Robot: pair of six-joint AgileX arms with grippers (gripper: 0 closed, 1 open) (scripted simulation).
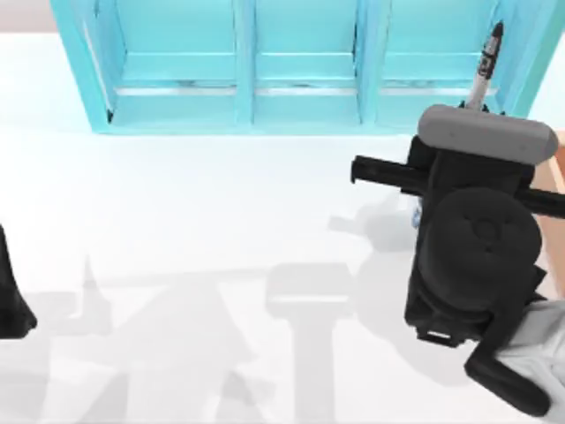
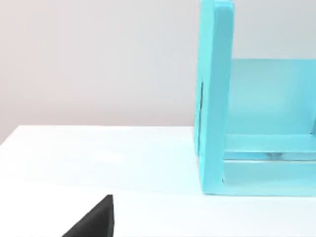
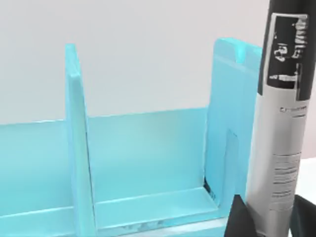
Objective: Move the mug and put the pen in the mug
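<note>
Turquoise shelf unit is the biggest thing here, a row of open bays along the far edge of the white surface, just past the right arm's fingers. That arm sits over the right side of the surface, and the right gripper has its fingers closed on the pen, pinching it low on the grey barrel so it stands upright above them, printed text and black upper part well clear of the grip. From the top camera the pen pokes out beyond the arm's body, in front of the rightmost bay.

The mug is almost hidden: just a sliver of blue-speckled white at the edge of the arm, roughly below where the fingers are.

Left arm is parked at the left edge; one dark finger of the left gripper peeks in, can't tell if it's open or shut.

My take on doing this well: line the pen's low end up right over the mug mouth, keep it vertical, go down slow, and let go only once the tip is inside, since the pen is long and could tip a short mug
</note>
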